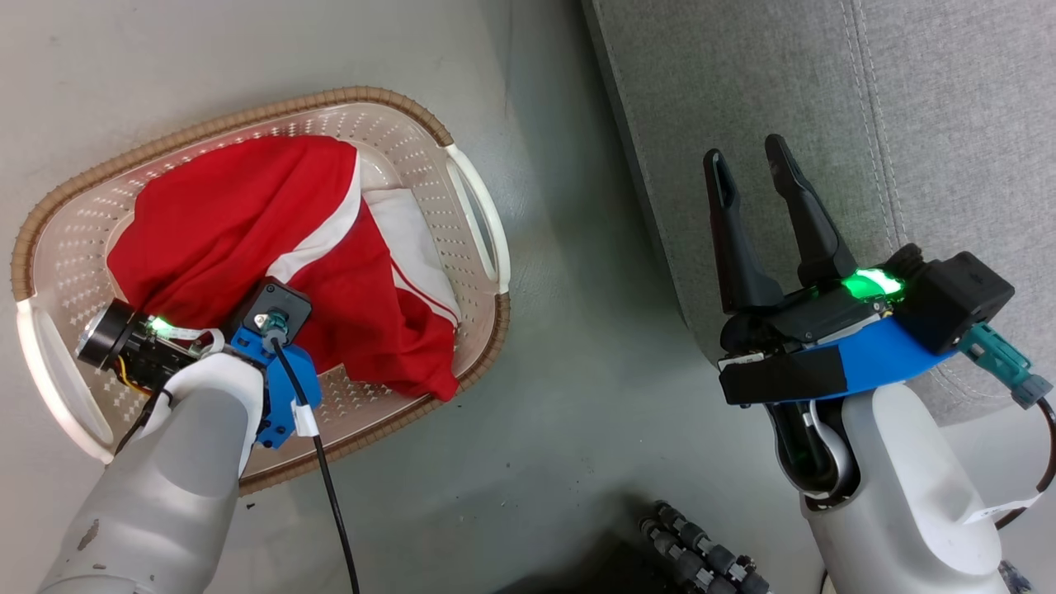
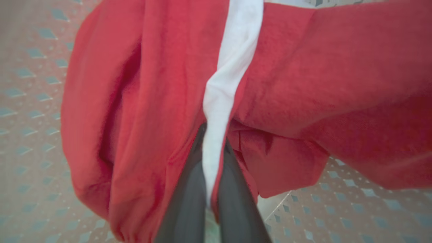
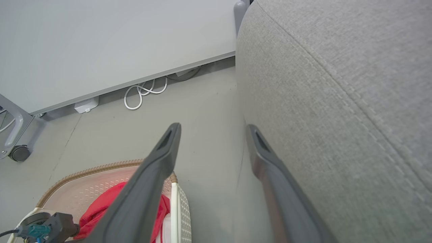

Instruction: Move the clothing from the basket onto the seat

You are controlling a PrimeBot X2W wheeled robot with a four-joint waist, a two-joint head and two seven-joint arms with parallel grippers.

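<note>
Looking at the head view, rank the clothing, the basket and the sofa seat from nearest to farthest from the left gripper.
1. The clothing, pinched in the shut left gripper, at the left.
2. The basket, around that bundle, on the floor.
3. The sofa seat, across the floor, at the right.

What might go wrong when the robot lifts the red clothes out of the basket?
1. The left claw pinches just a narrow fold at the white stripe, so the clothing might slip free.
2. The clothing lies bunched in the basket; part could trail and drop onto the floor before reaching the seat.
</note>
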